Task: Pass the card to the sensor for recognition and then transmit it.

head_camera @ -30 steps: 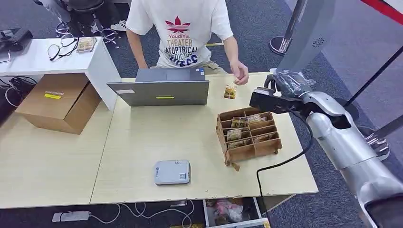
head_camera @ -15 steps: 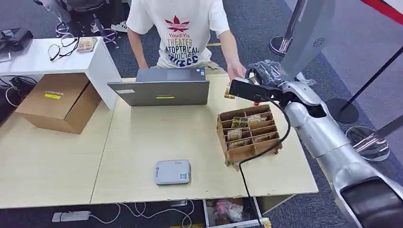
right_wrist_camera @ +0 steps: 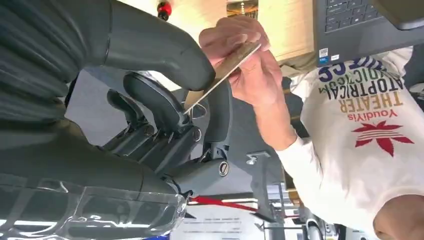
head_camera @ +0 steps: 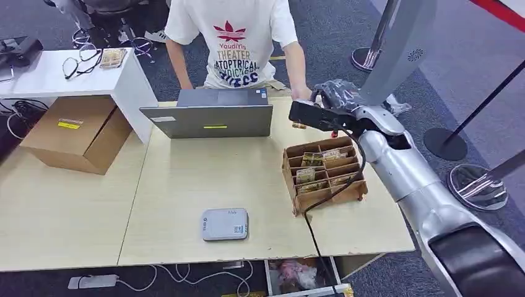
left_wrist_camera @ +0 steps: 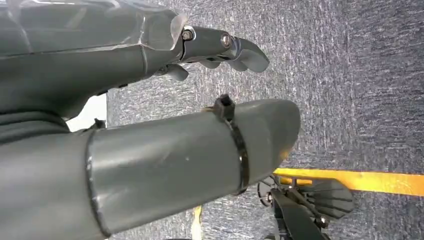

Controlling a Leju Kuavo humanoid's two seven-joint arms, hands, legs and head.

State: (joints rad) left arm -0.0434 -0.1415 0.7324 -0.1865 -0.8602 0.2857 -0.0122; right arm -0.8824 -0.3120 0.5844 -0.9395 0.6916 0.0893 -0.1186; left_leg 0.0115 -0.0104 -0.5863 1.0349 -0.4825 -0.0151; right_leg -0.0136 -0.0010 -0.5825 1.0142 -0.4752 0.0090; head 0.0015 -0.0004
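Observation:
A thin tan card (right_wrist_camera: 220,75) sits between the thumb (right_wrist_camera: 150,47) and a dark finger of my right hand (right_wrist_camera: 165,100), which pinches its lower end. A person's hand (right_wrist_camera: 250,65) grips the card's other end. In the head view my right hand (head_camera: 316,114) reaches over the table's far edge, up against the person's hand (head_camera: 303,94). The grey sensor pad (head_camera: 224,224) lies near the table's front edge, far from my right hand. My left hand (left_wrist_camera: 150,125) hangs over carpet, fingers apart, holding nothing.
A brown divided box (head_camera: 323,173) with several cards stands under my right forearm. A grey laptop (head_camera: 207,117) sits at the far edge before the person. Another small card (head_camera: 299,125) is on the table beside my hand. A cardboard carton (head_camera: 77,133) stands at left.
My right arm has swung left and away from me, from beside the card box to the person's hand at the far table edge. The person's hand has met the card.

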